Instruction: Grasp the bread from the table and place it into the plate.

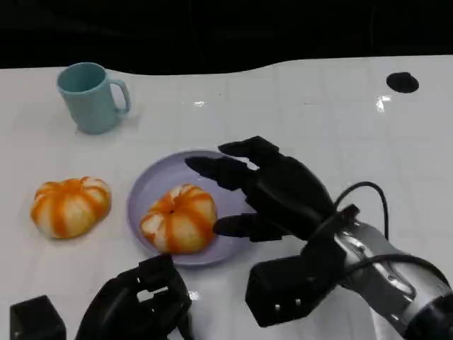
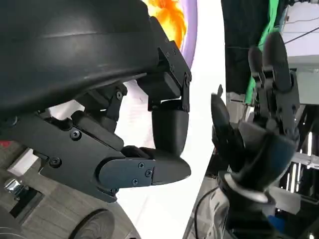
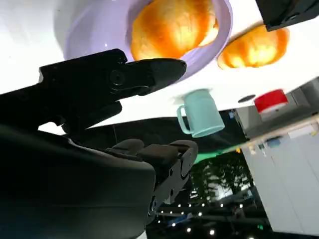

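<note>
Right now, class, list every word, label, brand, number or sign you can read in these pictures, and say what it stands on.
None can be read.
Blue mug: plain, no print.
Purple plate and the two breads: unmarked.
Right hand and left hand: no legible marking on the black shells.
Red object in the right wrist view: too blurred to tell whether it carries text.

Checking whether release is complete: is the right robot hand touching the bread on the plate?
Apart. In the head view the right robot hand has spread fingers beside the bread on the plate, with bare plate visible between them.
</note>
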Controlling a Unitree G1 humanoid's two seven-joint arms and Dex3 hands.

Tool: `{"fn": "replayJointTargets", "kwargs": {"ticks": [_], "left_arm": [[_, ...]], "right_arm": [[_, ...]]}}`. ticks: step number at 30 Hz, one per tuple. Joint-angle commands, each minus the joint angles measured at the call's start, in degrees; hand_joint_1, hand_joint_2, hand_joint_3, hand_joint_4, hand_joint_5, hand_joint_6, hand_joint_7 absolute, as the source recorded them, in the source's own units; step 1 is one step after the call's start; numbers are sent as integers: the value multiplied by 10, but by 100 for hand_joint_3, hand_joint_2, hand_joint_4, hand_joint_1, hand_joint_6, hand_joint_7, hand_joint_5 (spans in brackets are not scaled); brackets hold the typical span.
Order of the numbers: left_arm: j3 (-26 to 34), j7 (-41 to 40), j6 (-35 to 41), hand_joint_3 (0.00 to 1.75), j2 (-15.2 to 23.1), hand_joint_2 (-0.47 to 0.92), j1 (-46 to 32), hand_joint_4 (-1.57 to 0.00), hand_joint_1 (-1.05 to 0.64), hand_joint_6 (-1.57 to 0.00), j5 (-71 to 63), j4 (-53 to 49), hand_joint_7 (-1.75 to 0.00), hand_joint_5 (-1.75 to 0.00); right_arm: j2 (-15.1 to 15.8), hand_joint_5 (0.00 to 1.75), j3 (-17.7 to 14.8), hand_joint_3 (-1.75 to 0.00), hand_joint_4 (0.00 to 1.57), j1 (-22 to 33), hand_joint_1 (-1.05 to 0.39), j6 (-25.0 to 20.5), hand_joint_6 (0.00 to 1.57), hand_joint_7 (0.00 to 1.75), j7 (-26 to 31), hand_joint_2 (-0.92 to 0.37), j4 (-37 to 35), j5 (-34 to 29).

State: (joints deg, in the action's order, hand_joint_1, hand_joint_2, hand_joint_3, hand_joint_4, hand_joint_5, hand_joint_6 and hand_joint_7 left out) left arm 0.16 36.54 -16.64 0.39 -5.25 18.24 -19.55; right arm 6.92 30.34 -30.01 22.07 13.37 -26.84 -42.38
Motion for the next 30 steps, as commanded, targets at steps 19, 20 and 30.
{"fn": "replayJointTargets", "kwargs": {"ticks": [19, 20, 30], "left_arm": [[2, -4, -1, 57, 5, 74, 4, -79, -61, -72, -4, -7, -148, -175], [2, -4, 0, 57, 4, 74, 4, -79, -60, -72, -3, -7, -148, -175], [1, -6, 1, 56, 2, 74, 4, -78, -60, -71, -5, -5, -148, -175]], "right_arm": [[155, 141, -71, -51, 72, 124, -18, 121, 81, 84, 243, -66, 86, -82], [159, 150, -76, -49, 72, 132, -17, 124, 82, 87, 247, -68, 88, -79], [197, 175, -127, -56, 75, 219, -20, 148, 62, 135, 259, -76, 136, -63]]}}
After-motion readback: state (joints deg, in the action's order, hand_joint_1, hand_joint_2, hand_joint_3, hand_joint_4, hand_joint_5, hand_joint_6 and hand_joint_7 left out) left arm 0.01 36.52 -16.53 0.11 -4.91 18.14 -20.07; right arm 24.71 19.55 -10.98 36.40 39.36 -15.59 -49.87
